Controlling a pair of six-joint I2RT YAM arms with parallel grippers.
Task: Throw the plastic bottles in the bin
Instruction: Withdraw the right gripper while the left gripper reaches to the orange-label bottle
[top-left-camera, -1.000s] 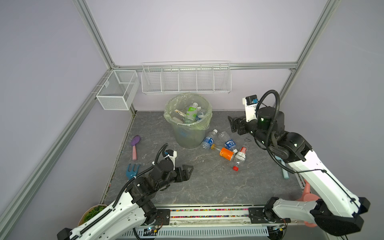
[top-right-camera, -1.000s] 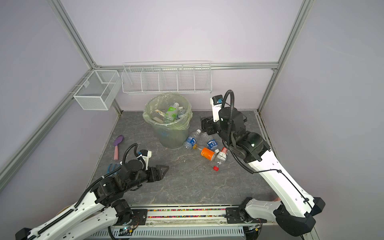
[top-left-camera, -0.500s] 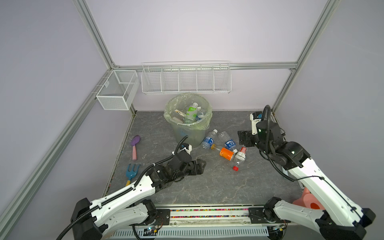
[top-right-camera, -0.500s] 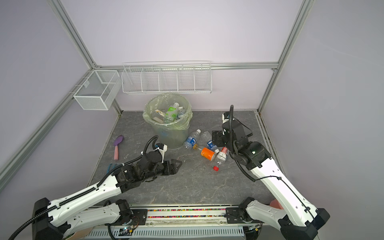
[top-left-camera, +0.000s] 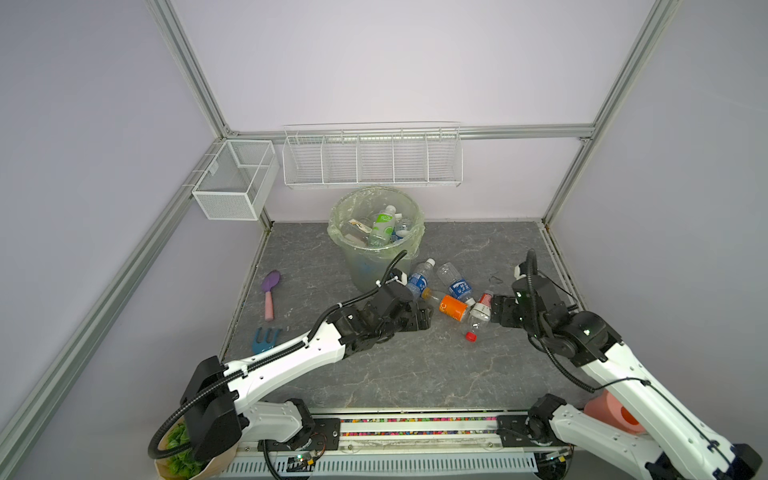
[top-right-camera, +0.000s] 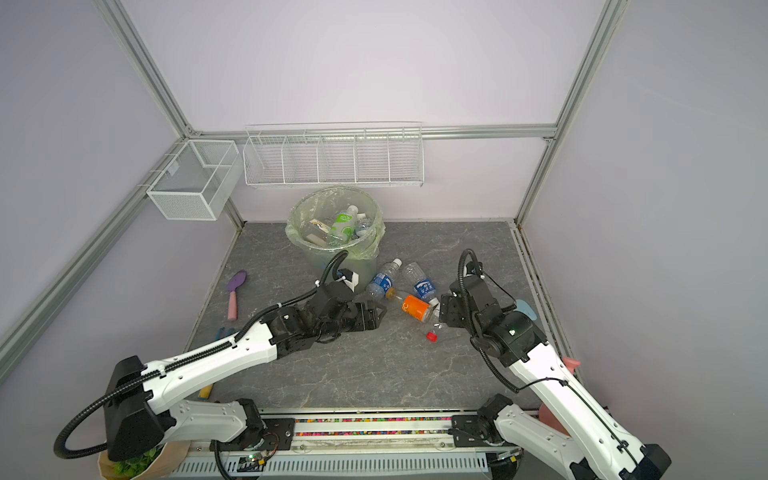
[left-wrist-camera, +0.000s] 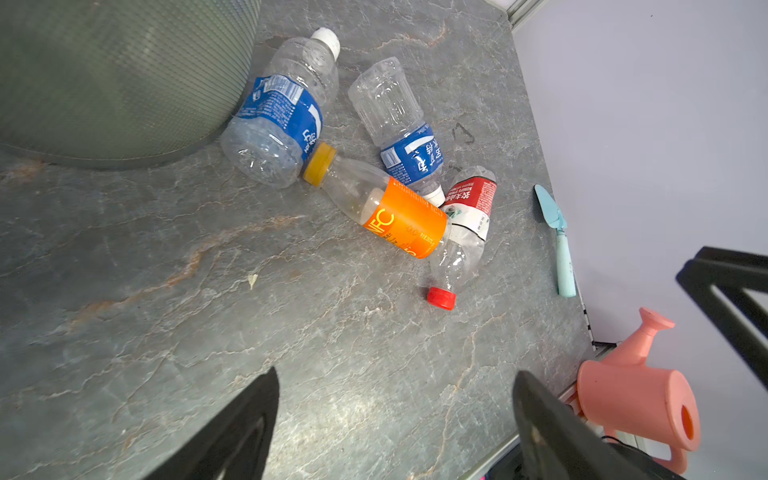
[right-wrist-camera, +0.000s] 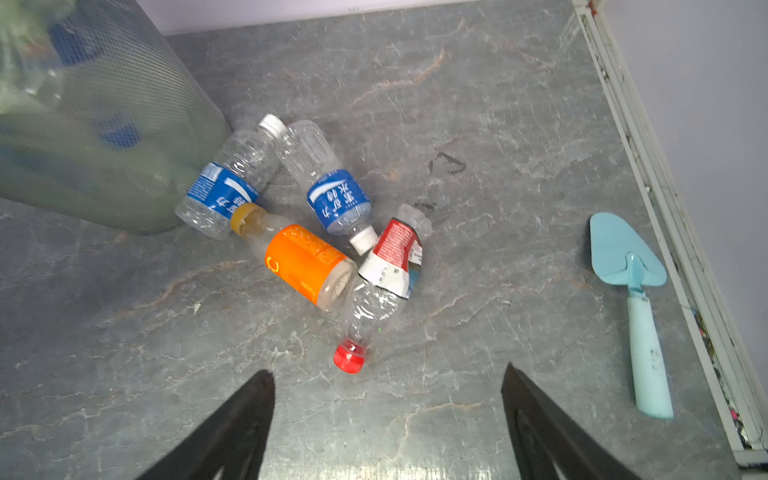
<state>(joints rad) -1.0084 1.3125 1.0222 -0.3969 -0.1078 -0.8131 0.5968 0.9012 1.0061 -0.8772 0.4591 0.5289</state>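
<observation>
Several plastic bottles lie in a cluster on the grey floor beside the bin (top-left-camera: 365, 270): two with blue labels (top-left-camera: 417, 280) (top-left-camera: 457, 286), one with an orange label (top-left-camera: 452, 307) and a crumpled red-labelled one (top-left-camera: 480, 313). More bottles fill the bin, a green one (top-left-camera: 382, 226) on top. My left gripper (top-left-camera: 424, 318) hovers open just left of the orange bottle. In the left wrist view the left gripper (left-wrist-camera: 395, 374) has bare floor between its jaws. My right gripper (top-left-camera: 498, 311) stands open right of the red-labelled bottle (right-wrist-camera: 386, 266). The right gripper (right-wrist-camera: 386, 370) is empty.
A purple scoop (top-left-camera: 270, 291) and a blue rake (top-left-camera: 266, 338) lie at the left edge. A light-blue trowel (right-wrist-camera: 631, 282) lies by the right rail, and a pink watering can (left-wrist-camera: 636, 390) is off the front right corner. Wire baskets (top-left-camera: 374, 162) hang on the back wall.
The left arm has stretched from the front left toward the bottle cluster. The right arm has come down and forward from the back to the cluster's right side. Both grippers stay open.
</observation>
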